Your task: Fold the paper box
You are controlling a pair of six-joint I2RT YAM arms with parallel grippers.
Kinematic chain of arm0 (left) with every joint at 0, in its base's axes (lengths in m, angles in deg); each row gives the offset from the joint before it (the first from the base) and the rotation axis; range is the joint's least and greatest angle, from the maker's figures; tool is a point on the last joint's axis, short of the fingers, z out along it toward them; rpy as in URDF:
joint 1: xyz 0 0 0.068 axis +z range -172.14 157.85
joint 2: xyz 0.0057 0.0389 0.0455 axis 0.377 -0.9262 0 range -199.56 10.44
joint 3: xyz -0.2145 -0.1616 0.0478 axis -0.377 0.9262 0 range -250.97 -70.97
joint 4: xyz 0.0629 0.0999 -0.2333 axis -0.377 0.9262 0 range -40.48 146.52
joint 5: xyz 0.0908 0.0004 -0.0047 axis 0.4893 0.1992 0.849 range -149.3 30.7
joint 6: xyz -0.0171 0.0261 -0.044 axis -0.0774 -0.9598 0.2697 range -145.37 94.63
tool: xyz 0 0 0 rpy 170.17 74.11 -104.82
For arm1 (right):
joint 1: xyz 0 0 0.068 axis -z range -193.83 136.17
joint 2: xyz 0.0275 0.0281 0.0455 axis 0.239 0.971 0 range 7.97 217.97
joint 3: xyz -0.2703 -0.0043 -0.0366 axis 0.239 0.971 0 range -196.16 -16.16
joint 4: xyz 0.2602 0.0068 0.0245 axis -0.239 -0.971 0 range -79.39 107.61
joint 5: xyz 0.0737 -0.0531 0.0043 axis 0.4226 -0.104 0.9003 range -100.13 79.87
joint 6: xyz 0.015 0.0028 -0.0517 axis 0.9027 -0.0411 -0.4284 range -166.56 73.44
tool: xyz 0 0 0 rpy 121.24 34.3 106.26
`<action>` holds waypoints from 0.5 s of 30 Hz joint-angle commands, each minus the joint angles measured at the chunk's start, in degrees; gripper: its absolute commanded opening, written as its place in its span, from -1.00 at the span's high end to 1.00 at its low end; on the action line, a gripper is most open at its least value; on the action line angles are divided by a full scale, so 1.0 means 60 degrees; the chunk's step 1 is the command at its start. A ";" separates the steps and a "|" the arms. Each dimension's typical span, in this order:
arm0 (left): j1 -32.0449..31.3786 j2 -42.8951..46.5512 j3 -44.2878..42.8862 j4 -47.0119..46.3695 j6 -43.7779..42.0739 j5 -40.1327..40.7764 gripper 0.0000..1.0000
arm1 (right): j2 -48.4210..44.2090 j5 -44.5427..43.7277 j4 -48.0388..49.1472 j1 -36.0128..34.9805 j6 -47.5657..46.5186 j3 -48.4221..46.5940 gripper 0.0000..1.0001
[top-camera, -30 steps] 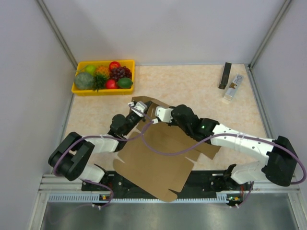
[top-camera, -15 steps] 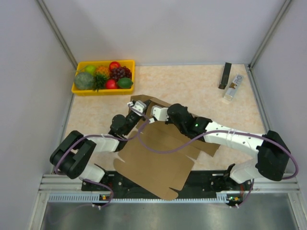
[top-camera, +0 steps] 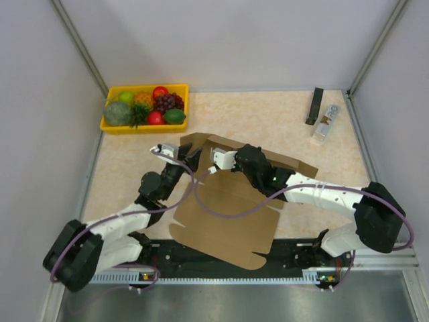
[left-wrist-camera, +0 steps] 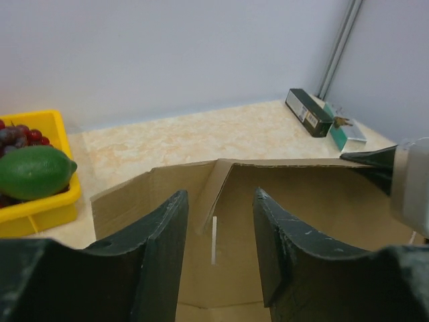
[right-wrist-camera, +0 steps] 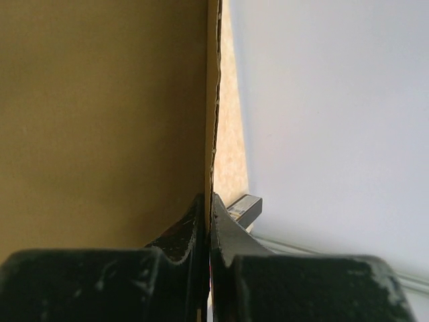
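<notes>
The paper box point(top-camera: 228, 218) is a brown die-cut cardboard sheet lying across the near middle of the table, its far flaps raised. My right gripper point(top-camera: 216, 159) is shut on the edge of a raised flap. In the right wrist view the two fingers point(right-wrist-camera: 209, 208) pinch the thin cardboard edge, with the brown panel point(right-wrist-camera: 100, 121) filling the left. My left gripper point(top-camera: 175, 153) stands open just left of the raised flaps. In the left wrist view its fingers point(left-wrist-camera: 221, 228) are apart with nothing between them, and the folded cardboard corner point(left-wrist-camera: 301, 201) lies beyond.
A yellow tray point(top-camera: 110, 126) of fruit stands at the back left, its lime point(left-wrist-camera: 33, 171) close to my left gripper. A black box point(top-camera: 314, 106) and a small white-and-green pack point(top-camera: 326, 123) lie at the back right. Grey walls enclose the table.
My left gripper has let go of the flap, opened and drawn back to the left. My right gripper has closed on the flap edge. The sheet has shifted a little.
</notes>
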 commanded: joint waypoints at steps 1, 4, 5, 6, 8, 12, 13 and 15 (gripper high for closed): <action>-0.0053 0.2086 0.0636 0.2106 0.1897 0.0696 -0.01 | 0.0058 0.0321 0.1676 0.0247 -0.0489 0.0099 1.00; -0.0039 0.3744 0.0697 0.4429 0.2714 0.1308 -0.07 | 0.0087 0.0351 0.2890 0.0350 -0.0941 0.0523 1.00; -0.0038 0.4169 0.0537 0.5119 0.2966 0.1688 -0.09 | 0.0073 0.0337 0.3256 0.0364 -0.1349 0.0828 1.00; -0.0024 0.4855 0.0477 0.6416 0.3244 0.1953 -0.10 | 0.0087 0.0409 0.3608 0.0365 -0.1570 0.0976 1.00; 0.0034 0.5445 0.0258 0.7392 0.4284 0.2393 -0.15 | 0.0058 0.0730 0.4545 0.0365 -0.2329 0.1545 1.00; 0.0225 0.5771 -0.0313 0.8830 0.5223 0.2439 -0.16 | -0.0015 0.0864 0.5383 0.0262 -0.2788 0.2076 1.00; 0.0283 0.5683 -0.0489 0.9296 0.5428 0.2483 -0.16 | -0.0015 0.0835 0.5442 0.0204 -0.2832 0.2135 1.00; 0.0576 0.5435 -0.0870 0.9447 0.5561 0.2483 -0.24 | -0.0001 0.0645 0.5588 -0.0088 -0.3095 0.2281 1.00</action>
